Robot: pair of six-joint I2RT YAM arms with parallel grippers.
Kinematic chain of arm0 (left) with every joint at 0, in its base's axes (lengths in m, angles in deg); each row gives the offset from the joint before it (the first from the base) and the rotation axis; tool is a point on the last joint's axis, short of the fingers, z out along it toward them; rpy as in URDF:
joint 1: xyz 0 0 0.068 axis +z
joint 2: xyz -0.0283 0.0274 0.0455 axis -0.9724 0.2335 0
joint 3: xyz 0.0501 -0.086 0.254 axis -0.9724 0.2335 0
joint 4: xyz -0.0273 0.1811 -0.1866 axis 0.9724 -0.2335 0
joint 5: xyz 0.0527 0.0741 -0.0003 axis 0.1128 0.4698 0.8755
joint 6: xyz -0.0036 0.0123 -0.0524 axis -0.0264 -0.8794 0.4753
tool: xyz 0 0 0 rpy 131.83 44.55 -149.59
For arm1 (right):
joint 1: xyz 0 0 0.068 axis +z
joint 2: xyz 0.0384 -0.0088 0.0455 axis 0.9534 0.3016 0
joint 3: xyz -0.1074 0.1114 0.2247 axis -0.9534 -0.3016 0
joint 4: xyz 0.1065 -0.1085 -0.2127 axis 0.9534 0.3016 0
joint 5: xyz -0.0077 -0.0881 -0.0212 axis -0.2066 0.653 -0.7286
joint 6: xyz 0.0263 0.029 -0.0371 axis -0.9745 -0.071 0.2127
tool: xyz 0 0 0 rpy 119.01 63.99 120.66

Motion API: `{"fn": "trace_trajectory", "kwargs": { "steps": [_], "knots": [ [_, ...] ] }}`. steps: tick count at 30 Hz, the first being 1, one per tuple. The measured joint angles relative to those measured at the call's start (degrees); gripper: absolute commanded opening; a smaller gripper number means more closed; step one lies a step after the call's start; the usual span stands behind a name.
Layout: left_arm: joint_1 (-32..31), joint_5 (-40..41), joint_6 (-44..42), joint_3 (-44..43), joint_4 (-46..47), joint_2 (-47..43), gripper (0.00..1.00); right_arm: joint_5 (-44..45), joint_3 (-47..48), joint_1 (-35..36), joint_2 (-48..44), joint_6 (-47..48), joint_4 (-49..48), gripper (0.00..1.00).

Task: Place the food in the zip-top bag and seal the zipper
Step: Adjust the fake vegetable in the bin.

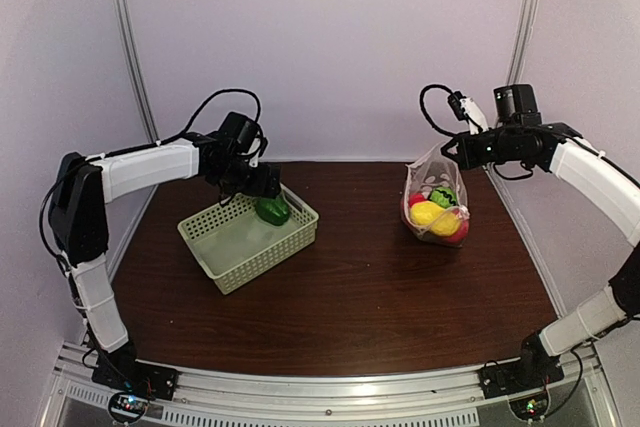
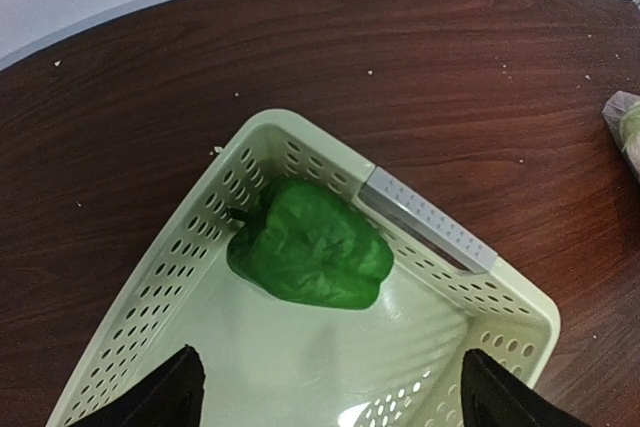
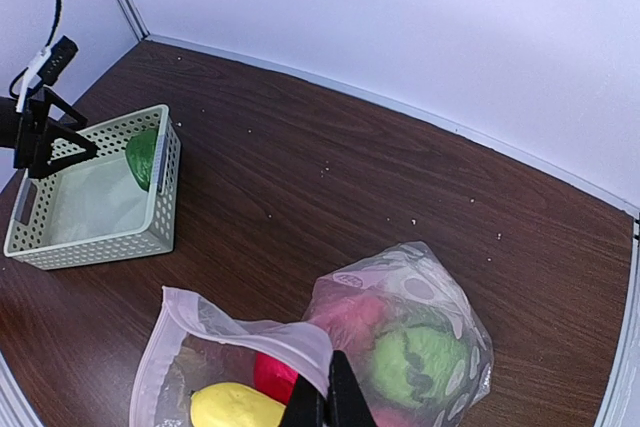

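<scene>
The dark brown wood-grain worktop (image 1: 360,277) fills the scene, closed in by plain white walls (image 1: 330,37) at the back and both sides.

On its left half sits a pale green lattice plastic basket (image 1: 265,265), turned at an angle. The left gripper (image 2: 330,392) hangs just above it. Its jaws stand wide apart, one black finger over each side of the basket floor, gripping nothing and touching nothing.

On the right half, well apart from the basket, a clear floppy zip-top bag printed with white dots (image 1: 425,162) stands slumped on the worktop. The right gripper (image 3: 325,387) has its jaws pressed together on the bag's upper lip and holds that edge up. The zipper (image 3: 240,325), a thin clear strip along the mouth, curves away from the jaws. The mouth gapes beneath it, unsealed.

Most of the food is inside the bag: a yellow lemon-like piece (image 3: 235,409), a round green watermelon-like piece (image 3: 415,362) and red round fruits (image 3: 275,372), all crowded together at the bottom.

One piece is outside it: a dark green lumpy toy vegetable (image 2: 310,247) lies in the far corner of the basket, against the wall under the grey handle strip (image 2: 425,219).
</scene>
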Motion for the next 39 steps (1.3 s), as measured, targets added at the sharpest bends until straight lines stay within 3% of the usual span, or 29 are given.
{"fn": "trace_trajectory", "kwargs": {
  "steps": [24,39],
  "knots": [
    [2.73,-2.14,1.53,-10.12,-0.11,18.14,0.90,-1.33,-1.95,0.00,-0.52,-1.05,-1.79,0.00],
    [2.75,-4.81,0.63,-12.15,0.26,20.28,0.92,-1.40,-2.34,0.00,-0.90,-1.09,-1.79,0.00]
  ]
}}
